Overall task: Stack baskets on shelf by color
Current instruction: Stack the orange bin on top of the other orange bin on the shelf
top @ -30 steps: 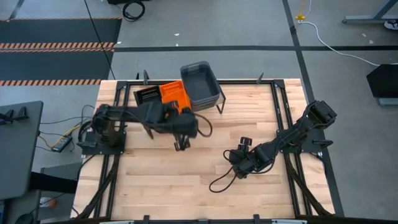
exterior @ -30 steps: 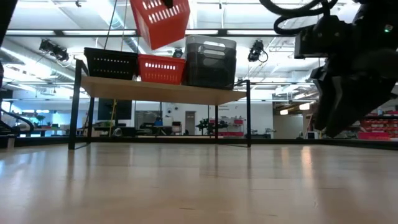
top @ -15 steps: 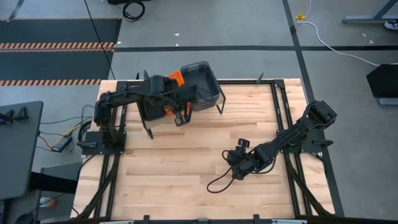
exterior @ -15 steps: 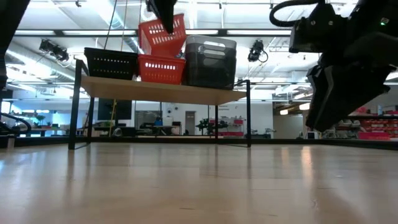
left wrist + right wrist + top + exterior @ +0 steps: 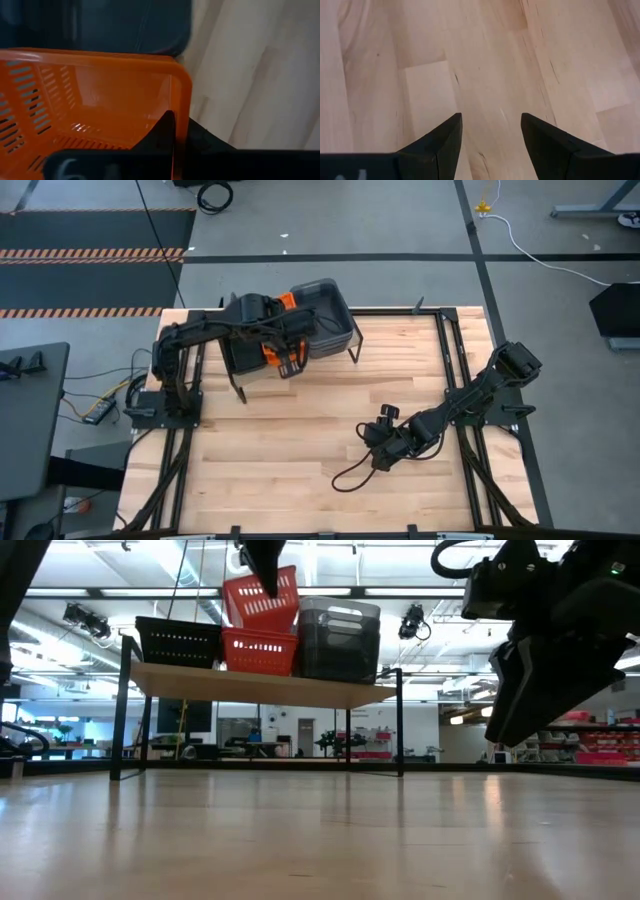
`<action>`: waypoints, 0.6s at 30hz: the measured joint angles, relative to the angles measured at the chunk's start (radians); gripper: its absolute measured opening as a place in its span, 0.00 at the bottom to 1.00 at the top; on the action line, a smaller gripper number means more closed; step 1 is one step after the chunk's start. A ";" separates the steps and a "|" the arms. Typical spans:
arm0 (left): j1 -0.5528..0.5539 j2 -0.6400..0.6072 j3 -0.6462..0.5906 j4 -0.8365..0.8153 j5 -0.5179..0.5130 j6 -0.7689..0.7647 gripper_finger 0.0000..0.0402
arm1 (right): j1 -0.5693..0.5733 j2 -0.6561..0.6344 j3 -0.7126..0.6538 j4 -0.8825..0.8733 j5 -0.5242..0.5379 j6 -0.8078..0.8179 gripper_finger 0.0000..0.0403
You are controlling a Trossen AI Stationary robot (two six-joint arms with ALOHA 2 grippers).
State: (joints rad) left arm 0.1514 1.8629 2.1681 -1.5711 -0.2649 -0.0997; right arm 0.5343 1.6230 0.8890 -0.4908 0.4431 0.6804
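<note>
Orange baskets: two – upper orange basket point(image 5: 262, 598) tilted on the lower orange basket point(image 5: 258, 651)
Black basket point(image 5: 178, 641): one
Grey bins point(image 5: 340, 638): a nested stack
Shelf point(image 5: 262, 686): carries all of them
Left gripper point(image 5: 172, 131): grasping the upper orange basket's rim
Right gripper point(image 5: 490, 131): released, above the table point(image 5: 300, 440)

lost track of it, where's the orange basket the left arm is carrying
In the low view the held orange basket sits tilted on the other orange basket on the shelf, between the black basket and the dark-grey bins, gripped by the left gripper.
</note>
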 joint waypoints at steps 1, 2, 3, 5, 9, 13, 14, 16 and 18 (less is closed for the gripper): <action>-0.004 0.000 0.000 0.000 0.000 0.005 0.03 | 0.000 0.000 0.000 0.000 0.000 0.000 0.52; -0.007 0.000 0.000 0.000 0.000 0.008 0.03 | 0.000 0.000 0.000 0.000 0.000 -0.001 0.52; -0.009 0.000 0.000 -0.001 0.000 0.007 0.03 | 0.000 0.000 0.000 0.000 0.000 -0.001 0.52; -0.011 0.000 0.000 0.000 -0.001 0.002 0.04 | 0.000 0.000 0.000 0.000 0.000 -0.002 0.52; -0.011 0.000 0.000 0.000 -0.003 -0.024 0.08 | 0.000 0.000 0.000 0.000 0.000 -0.003 0.52; -0.009 0.000 0.000 0.000 -0.032 -0.024 0.14 | 0.000 0.000 0.000 0.000 0.000 -0.007 0.52; -0.007 0.000 0.000 0.000 -0.045 -0.024 0.16 | 0.000 0.000 0.000 0.000 0.000 -0.008 0.52; -0.006 0.000 0.000 0.000 -0.063 -0.024 0.19 | 0.000 0.000 0.000 0.000 0.000 -0.009 0.52; -0.006 0.000 0.000 0.000 -0.064 -0.025 0.23 | 0.000 0.000 0.000 0.000 0.000 -0.010 0.52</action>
State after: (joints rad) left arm 0.1452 1.8629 2.1681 -1.5711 -0.3290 -0.1249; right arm 0.5346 1.6230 0.8894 -0.4908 0.4431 0.6704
